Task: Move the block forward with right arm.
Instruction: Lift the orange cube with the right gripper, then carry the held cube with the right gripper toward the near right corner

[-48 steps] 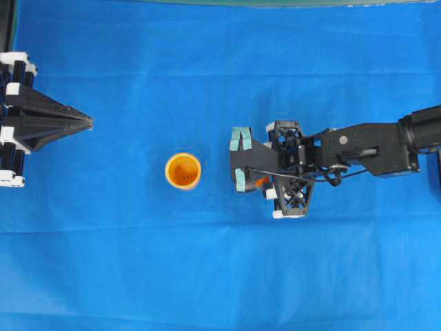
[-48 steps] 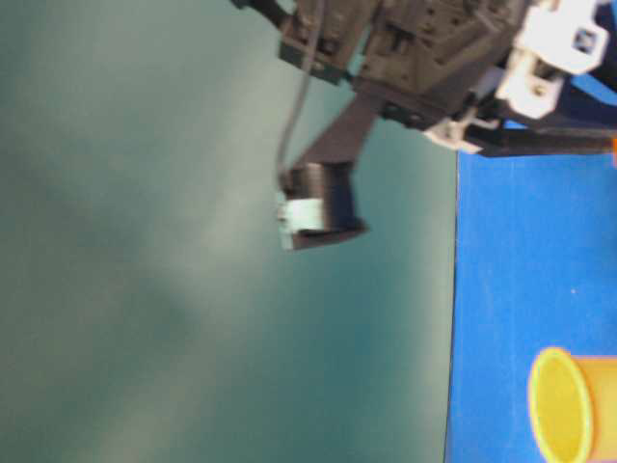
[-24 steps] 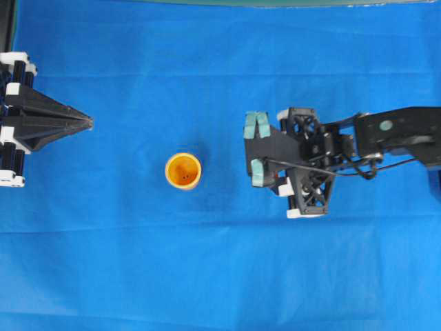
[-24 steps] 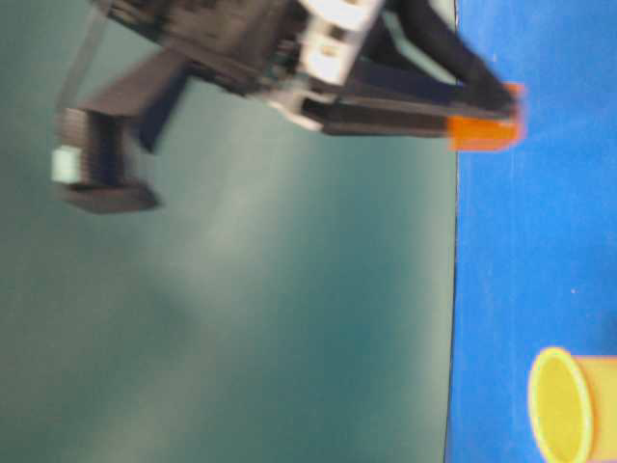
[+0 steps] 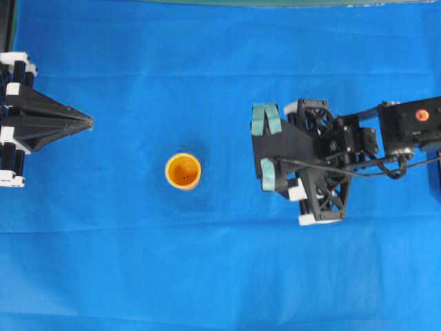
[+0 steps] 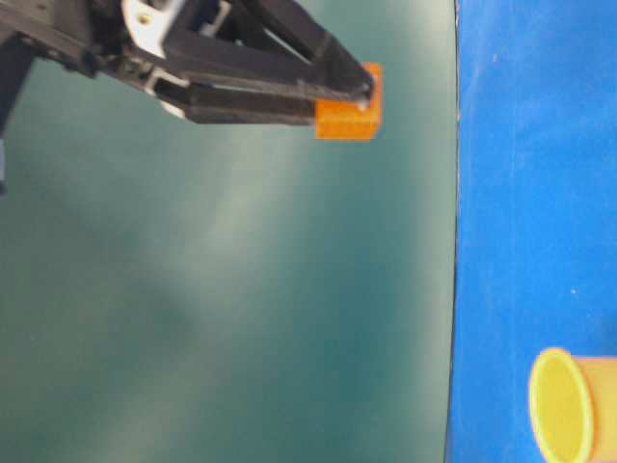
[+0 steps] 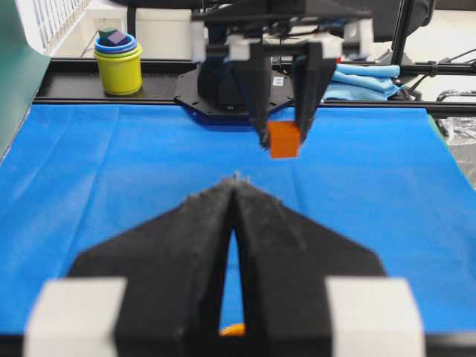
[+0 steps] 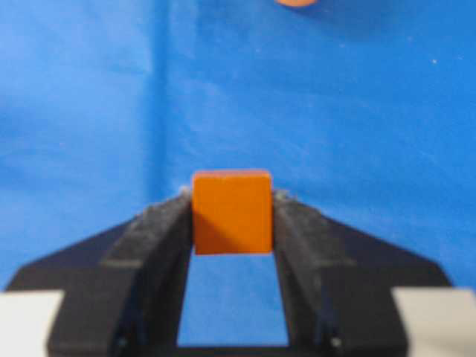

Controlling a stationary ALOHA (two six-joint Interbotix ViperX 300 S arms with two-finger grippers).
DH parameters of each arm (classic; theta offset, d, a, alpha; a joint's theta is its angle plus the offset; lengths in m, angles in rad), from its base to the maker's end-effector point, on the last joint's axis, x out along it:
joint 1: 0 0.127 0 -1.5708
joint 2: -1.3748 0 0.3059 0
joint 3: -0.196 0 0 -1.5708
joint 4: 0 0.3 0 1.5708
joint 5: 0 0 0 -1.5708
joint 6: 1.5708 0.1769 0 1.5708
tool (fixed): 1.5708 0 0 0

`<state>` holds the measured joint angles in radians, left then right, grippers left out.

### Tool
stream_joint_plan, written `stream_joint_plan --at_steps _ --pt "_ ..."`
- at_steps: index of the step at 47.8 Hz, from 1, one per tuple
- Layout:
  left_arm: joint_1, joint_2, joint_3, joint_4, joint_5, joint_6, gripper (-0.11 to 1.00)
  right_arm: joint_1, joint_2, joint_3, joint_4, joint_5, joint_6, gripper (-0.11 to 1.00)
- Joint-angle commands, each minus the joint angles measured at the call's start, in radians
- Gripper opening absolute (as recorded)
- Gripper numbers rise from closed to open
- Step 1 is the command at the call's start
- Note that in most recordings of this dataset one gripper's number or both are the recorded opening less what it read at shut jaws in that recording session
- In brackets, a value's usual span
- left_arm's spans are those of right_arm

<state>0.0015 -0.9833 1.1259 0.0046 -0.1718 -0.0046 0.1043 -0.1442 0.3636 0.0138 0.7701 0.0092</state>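
Note:
The orange block [image 8: 231, 212] is pinched between the black fingers of my right gripper [image 8: 231, 195], which is shut on it. It hangs clear of the blue cloth [image 5: 207, 262] in the table-level view [image 6: 349, 102] and in the left wrist view [image 7: 283, 139]. From overhead the right gripper [image 5: 270, 148] covers the block. My left gripper [image 5: 89, 123] is shut and empty at the far left, its tip [image 7: 236, 178] pointing toward the right arm.
A round yellow-orange cup [image 5: 183, 170] stands upright between the two arms, left of the right gripper. Beyond the cloth's far edge are stacked cups [image 7: 119, 59] and a light blue towel [image 7: 364, 78].
The right gripper has risen with the block, lifting it off the cloth, and has shifted right and slightly up in the overhead view. The left arm and the cup have stayed put.

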Motion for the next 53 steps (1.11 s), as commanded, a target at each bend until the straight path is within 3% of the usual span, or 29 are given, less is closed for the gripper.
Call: stream_joint_plan --at_steps 1,53 --pt "-0.002 0.006 -0.032 0.003 -0.006 -0.002 0.01 0.021 -0.025 -0.04 0.003 0.015 0.006 0.4" --pt "-0.002 0.011 -0.032 0.003 -0.006 -0.002 0.01 0.285 -0.025 -0.135 0.003 0.025 0.261 0.4"
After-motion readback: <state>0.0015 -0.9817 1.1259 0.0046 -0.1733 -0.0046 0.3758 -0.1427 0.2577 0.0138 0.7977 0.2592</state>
